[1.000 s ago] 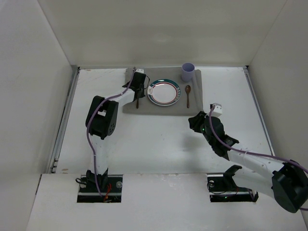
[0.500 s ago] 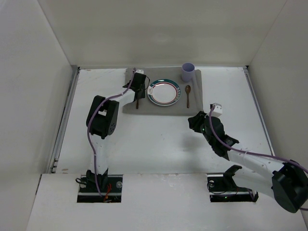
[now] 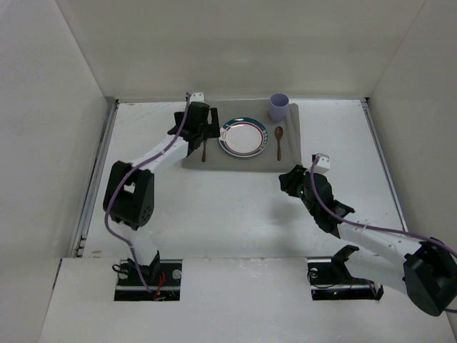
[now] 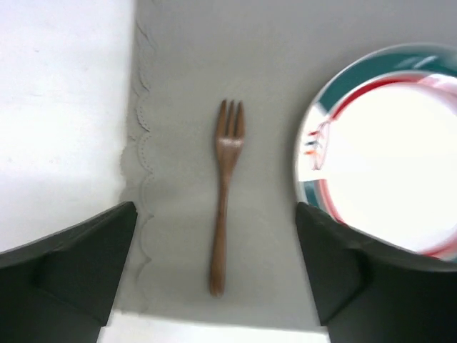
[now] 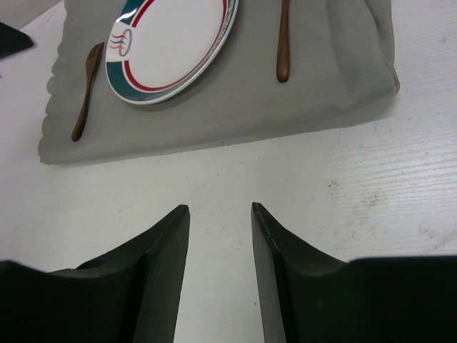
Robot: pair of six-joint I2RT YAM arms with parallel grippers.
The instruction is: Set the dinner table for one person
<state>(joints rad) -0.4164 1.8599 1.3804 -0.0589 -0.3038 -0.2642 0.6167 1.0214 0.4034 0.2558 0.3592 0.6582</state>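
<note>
On the white dinner table (image 3: pixel 235 207) lies a grey placemat (image 3: pixel 235 163) with a teal-and-red rimmed plate (image 3: pixel 243 136) in its middle. A wooden fork (image 4: pixel 223 207) lies flat left of the plate, tines pointing away. My left gripper (image 4: pixel 216 209) hovers over the fork, open wide, touching nothing. A wooden spoon (image 3: pixel 278 141) lies right of the plate, and a lilac cup (image 3: pixel 278 107) stands at the mat's far right corner. My right gripper (image 5: pixel 220 207) is open and empty over bare table, just in front of the mat's near right corner.
Metal rails (image 3: pixel 96 179) run along the table's side edges, and white walls enclose the back and sides. The left arm's elbow (image 3: pixel 128 196) hangs over the table's left part. The placemat's scalloped left edge (image 4: pixel 139 164) lies close to the fork.
My left gripper has opened wide, let go of the fork and risen above it; the left arm's elbow swung left. The right gripper has opened slightly and stayed in place.
</note>
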